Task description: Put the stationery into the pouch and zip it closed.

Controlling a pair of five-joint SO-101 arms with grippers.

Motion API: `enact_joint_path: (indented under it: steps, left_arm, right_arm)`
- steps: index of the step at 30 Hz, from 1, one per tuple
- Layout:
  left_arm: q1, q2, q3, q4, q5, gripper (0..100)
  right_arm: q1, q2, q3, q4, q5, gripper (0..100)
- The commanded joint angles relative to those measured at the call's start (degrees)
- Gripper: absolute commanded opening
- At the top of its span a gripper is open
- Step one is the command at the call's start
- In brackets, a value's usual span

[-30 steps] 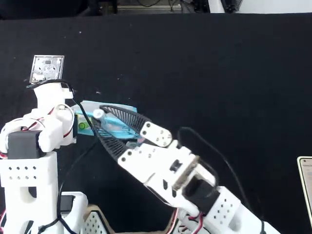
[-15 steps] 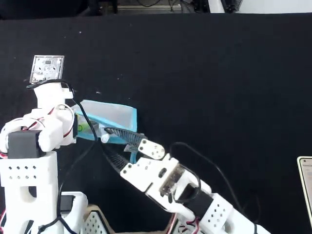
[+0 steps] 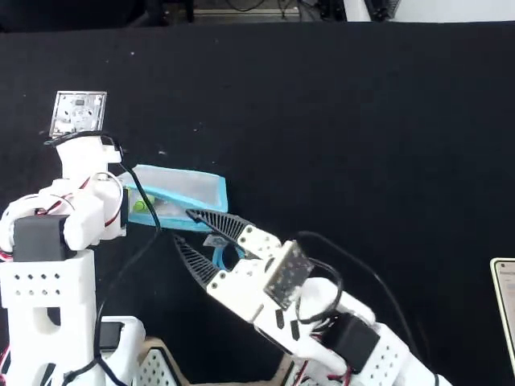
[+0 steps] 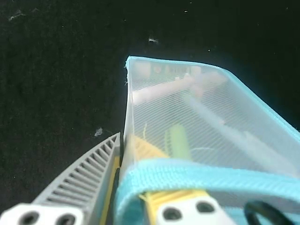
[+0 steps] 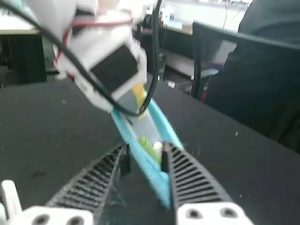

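High view puts the pouch above the black table, at its near-left part, held up between the two arms. The stationery is already inside it: the left wrist view shows a green pen and pale sticks through the mesh wall.

Your left gripper is clamped on one end of the pouch, a ribbed finger pressed against the outside of the wall. Your right gripper sits at the other end, its fingers apart, with the pouch's blue edge running between them. A blue loop hangs in that gap, probably the zip pull.

What is left, as I judge it, is the zipping, and that is where it can slip. If you close the right fingers on the fabric edge instead of on the pull, the pull will drag the whole pouch and not the slider. If the left hold is shallow, the pouch may slide out under that tug. A twisted pouch could also jam the zip.

Both wrist views let you check the contents. Only the right wrist view shows how the edge lines up between the right fingers. It also shows the pouch's mouth still wide open.
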Motion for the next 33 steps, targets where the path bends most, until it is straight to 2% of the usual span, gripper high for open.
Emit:
enact_joint_path:
  steps: [1,5,9,13,16,20,23,28,33]
  left_arm:
    - [-0.31,-0.97,-0.75,-0.88,0.44,3]
    - [-0.31,-0.97,-0.75,-0.88,0.35,3]
    - [-0.31,-0.97,-0.75,-0.88,0.35,3]
    - [-0.31,-0.97,-0.66,-0.88,0.35,3]
    - [-0.31,-0.97,-0.66,-0.88,0.35,3]
    - [-0.75,-0.97,-0.66,-1.14,0.26,3]
    - [-0.75,-0.97,-0.66,-1.23,0.18,3]
    - [-6.29,-0.97,0.04,-5.19,0.18,3]
    - [-9.36,-0.97,2.77,-9.76,0.26,3]
  right_arm:
    - [-0.26,-0.48,-3.47,-2.37,-0.53,2.6]
    - [2.29,-0.57,-7.08,-1.14,-0.62,4.4]
    - [6.24,1.45,-18.68,13.80,-0.88,13.6]
    - [13.27,9.19,-27.38,26.29,-0.53,15.9]
    - [18.11,13.32,-28.09,28.48,-0.53,16.0]
    - [20.92,12.53,-25.01,28.57,-0.53,15.9]
    - [19.25,9.54,-20.44,30.07,-0.26,16.2]
    - [8.62,6.37,-14.11,33.14,10.29,16.3]
    - [7.82,6.46,-8.92,26.90,8.18,16.5]
